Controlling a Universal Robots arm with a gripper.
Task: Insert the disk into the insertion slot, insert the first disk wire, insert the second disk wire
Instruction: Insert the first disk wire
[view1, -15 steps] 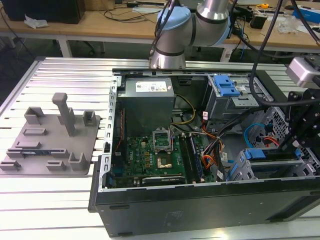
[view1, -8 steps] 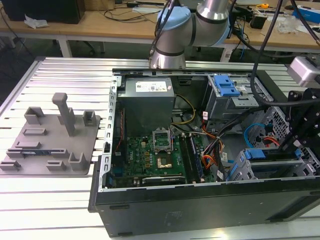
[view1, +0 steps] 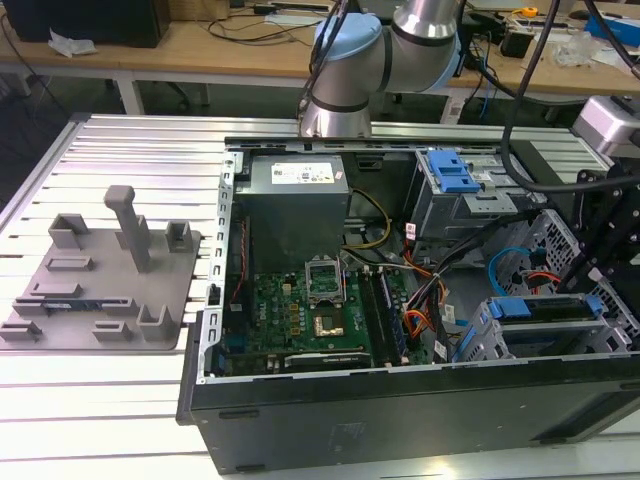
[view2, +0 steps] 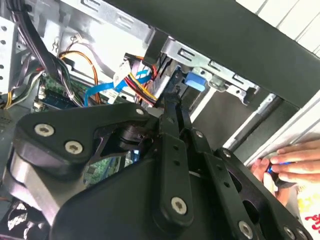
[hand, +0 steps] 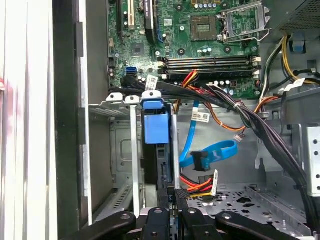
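Exterior view: computer case (view1: 400, 420) on ribbed aluminium table (view1: 100, 400), wooden benches (view1: 200, 50) behind; jaws at disk (hand: 156, 127), grip cannot tell

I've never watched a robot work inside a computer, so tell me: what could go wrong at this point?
The blue cable and coloured wires lie loose right beside the disk, so the gripper might snag them. In the second wrist view, a person's hands are off beyond the case, well away from the gripper, and are unlikely to get bumped.
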